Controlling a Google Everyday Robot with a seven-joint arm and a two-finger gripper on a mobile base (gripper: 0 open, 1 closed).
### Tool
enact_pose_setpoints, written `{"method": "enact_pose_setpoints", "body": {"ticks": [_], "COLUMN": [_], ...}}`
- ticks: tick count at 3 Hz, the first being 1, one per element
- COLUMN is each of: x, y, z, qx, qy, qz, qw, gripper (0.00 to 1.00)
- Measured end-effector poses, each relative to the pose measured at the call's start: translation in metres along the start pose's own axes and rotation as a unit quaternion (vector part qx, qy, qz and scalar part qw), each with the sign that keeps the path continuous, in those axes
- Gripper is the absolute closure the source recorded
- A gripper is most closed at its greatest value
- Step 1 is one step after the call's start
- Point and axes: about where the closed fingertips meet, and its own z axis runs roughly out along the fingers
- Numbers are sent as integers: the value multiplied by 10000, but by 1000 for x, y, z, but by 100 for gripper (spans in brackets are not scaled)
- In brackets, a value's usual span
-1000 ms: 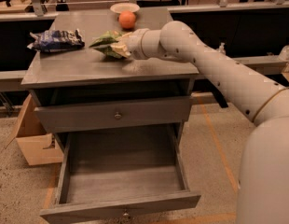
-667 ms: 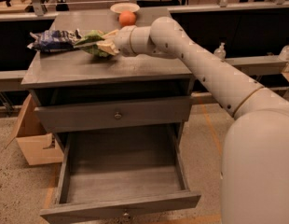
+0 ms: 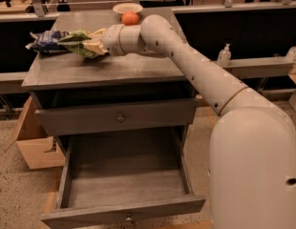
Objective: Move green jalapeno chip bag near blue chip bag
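Note:
The green jalapeno chip bag [image 3: 80, 41] is being let go by my gripper [image 3: 93, 45] just above the left part of the grey cabinet top [image 3: 110, 68]. My gripper is opening at its right end. The bag's left tip overlaps the right end of the blue chip bag [image 3: 45, 40], which lies at the cabinet's far left edge. My arm reaches in from the right across the top.
An orange [image 3: 130, 18] and a white bowl [image 3: 127, 7] sit at the back of the cabinet top. The lower drawer [image 3: 124, 185] stands pulled open. A cardboard box [image 3: 33, 144] is on the floor at the left. Bottles [image 3: 225, 55] stand on a ledge at the right.
My gripper has carried the green bag leftward across the cabinet top, from near the middle to right beside the blue bag.

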Motion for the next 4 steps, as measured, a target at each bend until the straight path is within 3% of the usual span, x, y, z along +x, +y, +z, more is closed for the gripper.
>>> {"method": "enact_pose_setpoints", "body": {"ticks": [2, 3, 4], "x": [-3, 3, 17], "y": [3, -4, -12], "z": [5, -13, -50], "qx": [14, 261, 702], "qy": [-19, 151, 477], "qz": [-31, 48, 304], "qw": [10000, 9995, 9959], "gripper": [6, 0, 0]}}
